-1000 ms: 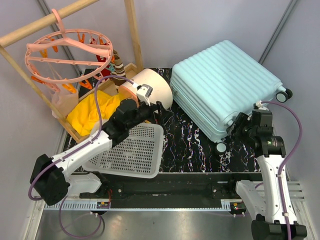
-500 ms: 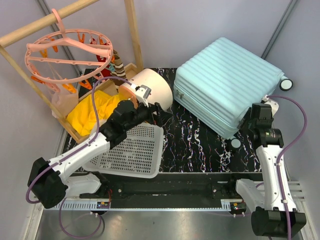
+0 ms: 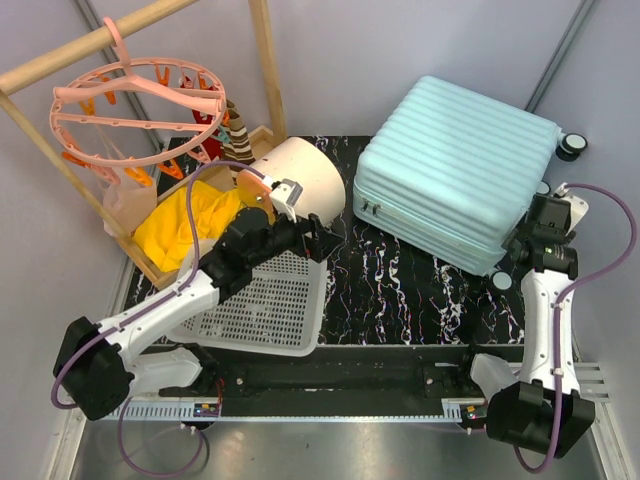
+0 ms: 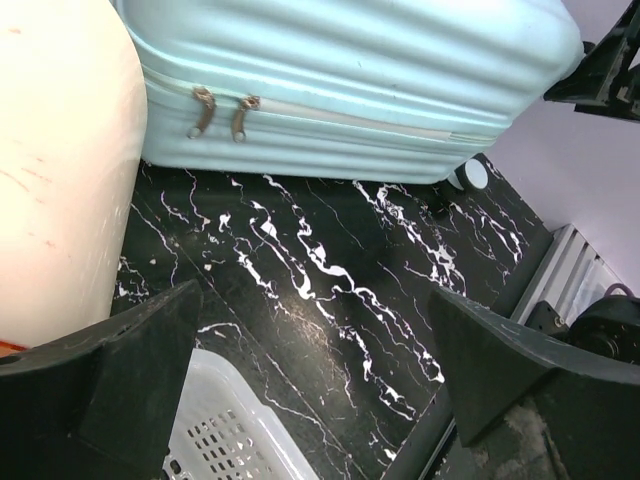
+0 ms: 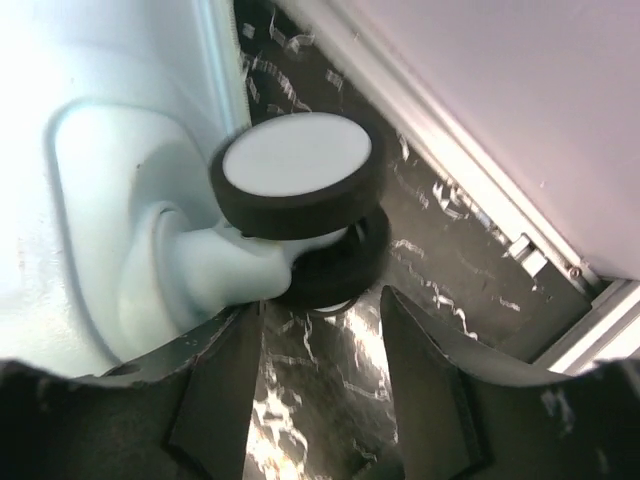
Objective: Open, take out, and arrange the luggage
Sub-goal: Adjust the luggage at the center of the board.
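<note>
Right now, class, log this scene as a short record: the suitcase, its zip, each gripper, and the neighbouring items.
Suitcase: pale mint-blue ribbed hard-shell suitcase, closed, lying flat on the black marbled table
Zip: two metal zip pulls side by side, zip shut
Left gripper: open, empty, above the table, facing the pulls
Right gripper: open, at a black-and-white caster wheel, not clamping it
Neighbours: cream rounded box; white perforated plastic basket

A robot lab cell, staged like a laundry corner: bare grey panels (image 3: 400,50), metal base (image 3: 330,450), marbled tabletop (image 4: 330,290) under the left gripper (image 4: 310,385), wooden rack (image 3: 265,60).
</note>
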Motion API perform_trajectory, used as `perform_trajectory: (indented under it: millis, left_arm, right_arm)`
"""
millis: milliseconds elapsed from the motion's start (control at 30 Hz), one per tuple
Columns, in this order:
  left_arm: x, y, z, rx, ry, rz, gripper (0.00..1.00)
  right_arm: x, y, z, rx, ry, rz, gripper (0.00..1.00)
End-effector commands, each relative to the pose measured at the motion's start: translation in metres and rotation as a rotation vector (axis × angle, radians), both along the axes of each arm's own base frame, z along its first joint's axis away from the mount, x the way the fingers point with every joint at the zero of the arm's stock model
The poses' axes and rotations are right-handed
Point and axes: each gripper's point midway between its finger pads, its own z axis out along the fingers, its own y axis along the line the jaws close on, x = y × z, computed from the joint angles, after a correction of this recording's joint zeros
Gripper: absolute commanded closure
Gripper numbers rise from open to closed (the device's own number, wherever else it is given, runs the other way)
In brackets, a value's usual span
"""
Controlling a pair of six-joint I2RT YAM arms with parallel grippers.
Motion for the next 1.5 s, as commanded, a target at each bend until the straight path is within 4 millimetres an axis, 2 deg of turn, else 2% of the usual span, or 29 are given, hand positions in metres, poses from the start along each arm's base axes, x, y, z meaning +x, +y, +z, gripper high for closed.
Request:
perform_trajectory:
  millis: [0, 67, 100, 133, 200, 333, 400, 433, 500, 533, 567, 633, 667, 700, 733, 767, 800, 867, 900, 933, 967, 1000, 1067, 1100, 1133, 1200, 1233, 1300, 1467]
  left_arm:
    - [-0.005, 0.002, 0.019, -0.049, -0.048, -0.012, 0.01]
    - [-0.002, 0.002, 0.015, -0.043, -0.044, 0.007, 0.01]
    - [-0.003, 0.001, 0.013, -0.039, -0.043, 0.005, 0.01]
    - [-0.001, -0.001, 0.013, -0.039, -0.047, 0.014, 0.01]
    - [-0.006, -0.010, 0.014, -0.028, -0.060, -0.001, 0.01]
    - [-0.010, -0.020, 0.019, -0.002, -0.091, 0.002, 0.01]
    - [-0.011, -0.023, 0.020, 0.001, -0.086, -0.006, 0.01]
    - [-0.011, -0.024, 0.020, 0.002, -0.084, -0.007, 0.01]
    - [-0.011, -0.022, 0.023, 0.015, -0.083, -0.004, 0.01]
    - [-0.011, -0.021, 0.024, 0.024, -0.084, -0.003, 0.01]
    - [-0.009, -0.019, 0.028, 0.024, -0.091, 0.003, 0.01]
    - [-0.011, -0.015, 0.032, 0.015, -0.087, -0.027, 0.01]
    - [-0.001, -0.004, 0.033, 0.008, -0.071, 0.005, 0.01]
    - [-0.001, 0.002, 0.033, -0.001, -0.041, 0.017, 0.01]
    - [0.001, 0.007, 0.033, 0.002, -0.034, 0.036, 0.01]
    - [0.004, 0.013, 0.040, 0.003, -0.039, 0.055, 0.01]
    - [0.002, 0.019, 0.036, 0.034, -0.030, 0.061, 0.01]
    - [0.002, 0.029, 0.053, 0.042, -0.049, 0.071, 0.01]
    - [-0.003, 0.034, 0.048, 0.083, -0.027, 0.052, 0.01]
    - [-0.003, 0.038, 0.060, 0.085, -0.042, 0.048, 0.01]
    - [0.002, 0.048, 0.062, 0.099, -0.035, 0.065, 0.01]
    - [-0.001, 0.055, 0.058, 0.133, -0.023, 0.046, 0.01]
    - [0.009, 0.073, 0.068, 0.144, -0.043, 0.086, 0.01]
    - [0.013, 0.081, 0.068, 0.169, -0.055, 0.114, 0.01]
    - [0.016, 0.086, 0.069, 0.179, -0.067, 0.137, 0.01]
    - [0.021, 0.093, 0.074, 0.177, -0.110, 0.177, 0.01]
    - [0.023, 0.095, 0.069, 0.180, -0.114, 0.185, 0.01]
    - [0.027, 0.099, 0.072, 0.174, -0.138, 0.201, 0.01]
    - [0.032, 0.111, 0.056, 0.193, -0.115, 0.228, 0.01]
  right_arm:
    - [0.034, -0.032, 0.097, -0.107, -0.397, -0.116, 0.63]
    - [0.033, -0.012, 0.105, -0.054, -0.459, -0.031, 0.56]
    - [0.032, -0.006, 0.108, -0.030, -0.486, -0.018, 0.49]
    - [0.026, 0.002, 0.118, -0.021, -0.529, 0.003, 0.47]
    - [0.021, 0.020, 0.122, 0.039, -0.571, 0.062, 0.44]
    - [0.005, 0.058, 0.149, 0.114, -0.704, 0.202, 0.45]
    - [0.006, 0.077, 0.158, 0.168, -0.750, 0.284, 0.47]
    - [0.008, 0.094, 0.165, 0.208, -0.772, 0.378, 0.50]
    - [0.016, 0.115, 0.168, 0.276, -0.776, 0.491, 0.51]
    - [0.026, 0.139, 0.162, 0.347, -0.743, 0.608, 0.51]
    - [0.032, 0.151, 0.157, 0.378, -0.715, 0.647, 0.51]
    - [0.053, 0.169, 0.131, 0.347, -0.613, 0.658, 0.51]
    - [0.048, 0.220, 0.122, 0.366, -0.562, 0.797, 0.50]
    - [0.058, 0.237, 0.103, 0.345, -0.506, 0.788, 0.50]
    - [0.063, 0.255, 0.095, 0.350, -0.503, 0.810, 0.50]
    - [0.057, 0.289, 0.088, 0.400, -0.485, 0.877, 0.50]
    - [0.063, 0.306, 0.069, 0.431, -0.439, 0.892, 0.49]
    - [0.069, 0.333, 0.055, 0.491, -0.451, 0.911, 0.51]
    - [0.071, 0.345, 0.039, 0.487, -0.427, 0.908, 0.51]
    - [0.075, 0.350, 0.032, 0.480, -0.446, 0.900, 0.51]
    - [0.076, 0.350, 0.023, 0.467, -0.434, 0.873, 0.51]
    - [0.084, 0.345, 0.021, 0.426, -0.469, 0.810, 0.51]
    - [0.089, 0.336, 0.008, 0.398, -0.509, 0.741, 0.51]
    - [0.096, 0.330, 0.012, 0.382, -0.570, 0.681, 0.51]
    - [0.096, 0.323, -0.002, 0.362, -0.566, 0.643, 0.51]
    - [0.105, 0.311, -0.011, 0.319, -0.595, 0.543, 0.51]
    - [0.106, 0.308, -0.019, 0.303, -0.590, 0.527, 0.51]
    - [0.114, 0.309, -0.023, 0.292, -0.614, 0.509, 0.52]
    - [0.132, 0.322, -0.029, 0.247, -0.608, 0.541, 0.53]
